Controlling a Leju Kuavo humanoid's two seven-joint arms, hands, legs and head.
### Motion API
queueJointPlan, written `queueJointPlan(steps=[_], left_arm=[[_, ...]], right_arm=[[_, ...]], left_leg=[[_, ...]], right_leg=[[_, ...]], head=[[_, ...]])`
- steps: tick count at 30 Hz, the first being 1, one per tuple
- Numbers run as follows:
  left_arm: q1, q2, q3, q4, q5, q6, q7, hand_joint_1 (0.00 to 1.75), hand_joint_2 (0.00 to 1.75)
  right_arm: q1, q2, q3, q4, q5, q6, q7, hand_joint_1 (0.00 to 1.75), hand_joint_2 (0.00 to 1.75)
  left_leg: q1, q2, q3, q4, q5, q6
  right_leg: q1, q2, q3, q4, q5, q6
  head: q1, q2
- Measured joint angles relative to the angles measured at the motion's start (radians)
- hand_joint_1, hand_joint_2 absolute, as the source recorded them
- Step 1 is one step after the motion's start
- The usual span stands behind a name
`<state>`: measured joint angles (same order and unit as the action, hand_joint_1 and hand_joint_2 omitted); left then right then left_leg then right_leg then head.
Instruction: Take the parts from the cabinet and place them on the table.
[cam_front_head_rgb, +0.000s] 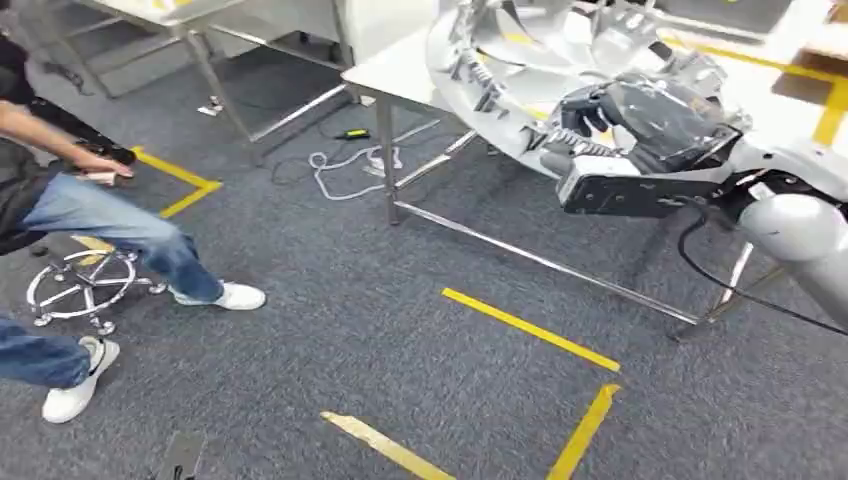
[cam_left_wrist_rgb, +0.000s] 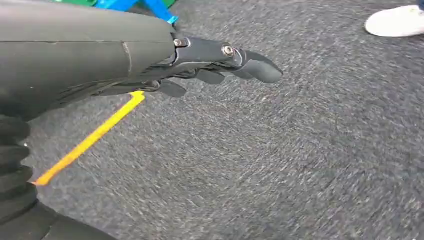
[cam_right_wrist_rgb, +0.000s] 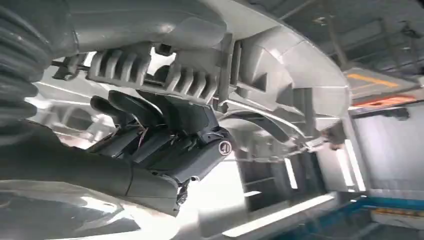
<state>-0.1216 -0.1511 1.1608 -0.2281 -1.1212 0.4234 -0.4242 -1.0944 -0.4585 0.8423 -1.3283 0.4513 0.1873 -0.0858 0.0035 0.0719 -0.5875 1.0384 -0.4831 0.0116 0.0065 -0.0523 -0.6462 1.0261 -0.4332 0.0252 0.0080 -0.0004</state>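
The right hand (cam_front_head_rgb: 600, 115) grips a large silver-grey moulded part (cam_front_head_rgb: 480, 60), its dark fingers (cam_right_wrist_rgb: 150, 112) curled around a ribbed section of it, as the right wrist view shows from close by. In the head view the part is held up at the near corner of a steel bench (cam_front_head_rgb: 385, 75), overlapping the bench top; whether it touches the top cannot be told. The part is curved and long, with ribs and openings along its inner face, and it hides much of the bench surface behind it. A black cable (cam_front_head_rgb: 720, 280) loops down from the right forearm in front of the bench's lower rails.

The left hand (cam_left_wrist_rgb: 220, 60) hangs over grey carpet (cam_left_wrist_rgb: 280, 165) with nothing in it, its fingers stretched out and slightly apart. A yellow tape line (cam_left_wrist_rgb: 90, 140) runs across the carpet beneath it, and a white shoe (cam_left_wrist_rgb: 395, 21) lies well apart at the far edge.

To the left in the head view a person in jeans (cam_front_head_rgb: 110, 225) sits on a stool with a chrome wheeled base (cam_front_head_rgb: 85, 285), legs stretched toward the open floor, white shoes (cam_front_head_rgb: 225, 296) on the carpet. A coiled white cord (cam_front_head_rgb: 350, 165) lies on the floor beside the bench leg, and a second steel bench (cam_front_head_rgb: 200, 40) stands farther back. Yellow tape marks (cam_front_head_rgb: 530, 330) outline a square on the carpet in front of the robot.
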Motion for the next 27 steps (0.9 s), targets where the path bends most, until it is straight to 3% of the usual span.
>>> queueJointPlan(steps=[2,3,4,5,7,8,9,11,12,13,15,17,18,19,20,22,23,24,25,26,27], left_arm=[[-0.002,-0.001,-0.001,0.0,0.0,0.0,0.0,0.0,1.75],[-0.003,0.0,-0.002,0.0,0.0,0.0,0.0,0.0,1.75],[-0.004,0.0,-0.003,0.0,0.0,0.0,0.0,0.0,1.75],[-0.001,-0.002,-0.005,0.0,0.0,0.0,0.0,0.0,1.75],[0.002,-0.001,-0.005,0.0,0.0,0.0,0.0,0.0,1.75],[0.003,0.0,-0.005,0.0,0.0,0.0,0.0,0.0,1.75],[0.002,0.0,-0.005,0.0,0.0,0.0,0.0,0.0,1.75],[0.001,0.0,-0.005,0.0,0.0,0.0,0.0,0.0,1.75],[0.001,0.0,-0.005,0.0,0.0,0.0,0.0,0.0,1.75],[0.001,0.0,-0.005,0.0,0.0,0.0,0.0,0.0,1.75],[0.0,0.0,-0.006,0.0,0.0,0.0,0.002,0.0,1.75],[-0.001,0.0,-0.006,0.0,0.0,0.0,0.002,0.0,1.75],[-0.001,-0.002,-0.007,0.0,0.0,0.0,0.002,0.0,1.75],[-0.003,0.0,-0.008,0.0,0.0,0.001,0.002,0.0,1.75],[-0.003,0.001,-0.008,0.0,0.0,0.001,0.002,0.0,1.75],[-0.002,0.0,-0.008,0.0,0.0,0.001,0.002,0.0,1.75],[-0.001,0.0,-0.008,0.0,0.0,0.001,0.002,0.0,1.75],[-0.001,0.0,-0.009,0.0,0.0,0.001,0.002,0.0,1.75],[-0.002,0.0,-0.009,0.0,0.0,0.001,0.002,0.0,1.75],[-0.002,0.0,-0.01,0.0,0.0,0.001,0.002,0.0,1.75],[-0.002,0.0,-0.011,0.0,0.0,0.001,0.002,0.0,1.75]], right_arm=[[0.0,0.0,-0.001,0.0,0.0,0.0,0.001,1.75,1.75],[-0.003,0.0,-0.003,-0.001,0.0,0.0,0.001,1.75,1.75],[-0.004,0.0,-0.002,-0.001,0.0,0.0,0.002,1.75,1.75],[-0.004,0.0,-0.002,0.0,0.0,0.0,0.003,1.75,1.75],[-0.001,0.0,0.003,0.0,0.0,0.0,0.003,1.75,1.75],[0.0,0.0,0.004,0.0,0.0,0.0,0.002,1.75,1.75],[0.0,0.0,0.005,0.0,0.0,0.0,0.002,1.75,1.75],[0.0,0.0,0.004,0.0,0.0,0.0,0.002,1.75,1.75],[0.0,0.0,0.003,0.0,0.0,0.0,0.002,1.75,1.75],[-0.001,0.0,0.003,0.0,-0.001,0.0,0.003,1.75,1.75],[0.0,0.0,0.003,0.0,-0.003,0.0,0.003,1.75,1.75],[0.001,-0.004,0.001,0.0,-0.004,0.0,0.003,1.75,1.75],[0.003,-0.008,-0.002,0.0,-0.005,0.0,0.003,1.75,1.75],[0.0,-0.008,-0.002,0.0,-0.007,0.0,0.002,1.75,1.75],[-0.001,-0.008,-0.002,0.0,-0.007,0.0,0.002,1.75,1.75],[0.004,-0.008,0.0,0.0,-0.007,0.0,0.002,1.75,1.75],[0.007,-0.008,0.001,0.0,-0.007,0.0,0.002,1.75,1.75],[0.008,-0.008,0.002,0.0,-0.006,0.0,0.002,1.75,1.75],[0.008,-0.008,0.001,0.0,-0.006,0.0,0.002,1.75,1.75],[0.007,-0.008,0.0,0.0,-0.006,0.0,0.002,1.75,1.75],[0.007,-0.008,-0.002,0.0,-0.006,0.0,0.003,1.75,1.75]], left_leg=[[0.003,0.017,0.005,0.001,-0.007,-0.011],[0.007,-0.015,0.0,0.018,-0.025,-0.016],[0.006,-0.042,-0.018,0.062,-0.055,-0.017],[0.007,-0.054,-0.051,0.138,-0.095,-0.017],[0.006,-0.06,-0.123,0.295,-0.152,-0.018],[0.006,-0.061,-0.135,0.312,-0.146,-0.016],[0.006,-0.061,-0.128,0.286,-0.115,-0.015],[0.006,-0.068,-0.07,0.141,-0.021,-0.009],[0.008,-0.092,-0.036,0.052,0.025,-0.006],[0.01,-0.12,-0.027,0.033,0.014,-0.005],[0.007,-0.112,-0.025,0.015,0.009,-0.004],[0.005,-0.101,-0.021,0.007,0.014,0.006],[0.011,-0.09,-0.015,-0.001,0.019,0.014],[0.01,-0.085,-0.014,-0.002,0.02,0.023],[0.01,-0.079,-0.015,-0.002,0.019,0.026],[0.008,-0.066,-0.015,-0.002,0.017,0.029],[0.008,-0.058,-0.015,-0.002,0.017,0.029],[0.008,-0.051,-0.014,-0.002,0.015,0.028],[0.008,-0.044,-0.013,-0.001,0.014,0.027],[0.008,-0.039,-0.009,-0.001,0.012,0.025],[0.008,-0.035,-0.004,-0.001,0.008,0.02]], right_leg=[[0.0,0.019,0.002,-0.005,0.003,-0.013],[-0.006,0.024,0.005,-0.007,0.004,-0.017],[-0.007,0.03,0.006,-0.007,0.003,-0.024],[-0.007,0.039,0.006,-0.007,0.003,-0.028],[-0.005,0.061,0.006,-0.006,0.002,-0.031],[-0.004,0.073,0.007,-0.006,0.002,-0.031],[-0.005,0.084,0.007,-0.005,0.002,-0.031],[-0.006,0.103,0.011,-0.002,0.001,-0.028],[-0.007,0.111,0.011,-0.001,-0.002,-0.024],[-0.002,0.118,0.005,0.005,-0.002,-0.02],[-0.01,0.133,-0.006,0.003,0.006,-0.007],[-0.012,0.144,-0.007,-0.001,0.009,0.005],[-0.013,0.124,-0.019,0.009,-0.003,0.006],[-0.011,0.093,-0.036,0.048,-0.029,0.009],[-0.012,0.075,-0.067,0.115,-0.061,0.014],[-0.017,0.063,-0.141,0.27,-0.125,0.023],[-0.019,0.062,-0.16,0.308,-0.131,0.025],[-0.019,0.061,-0.153,0.294,-0.112,0.026],[-0.019,0.059,-0.121,0.234,-0.075,0.025],[-0.019,0.051,-0.074,0.146,-0.033,0.024],[-0.018,0.027,-0.018,0.048,0.006,0.021]], head=[[0.002,0.0],[0.0,0.0],[-0.002,0.0],[-0.002,0.0],[-0.003,0.0],[-0.002,0.0],[-0.003,0.0],[-0.003,0.0],[-0.002,0.0],[-0.002,0.0],[0.0,0.0],[-0.001,0.0],[-0.002,0.0],[0.003,0.0],[0.003,0.0],[0.002,0.0],[0.003,0.0],[0.002,0.0],[0.003,0.0],[0.002,0.0],[0.003,0.0]])
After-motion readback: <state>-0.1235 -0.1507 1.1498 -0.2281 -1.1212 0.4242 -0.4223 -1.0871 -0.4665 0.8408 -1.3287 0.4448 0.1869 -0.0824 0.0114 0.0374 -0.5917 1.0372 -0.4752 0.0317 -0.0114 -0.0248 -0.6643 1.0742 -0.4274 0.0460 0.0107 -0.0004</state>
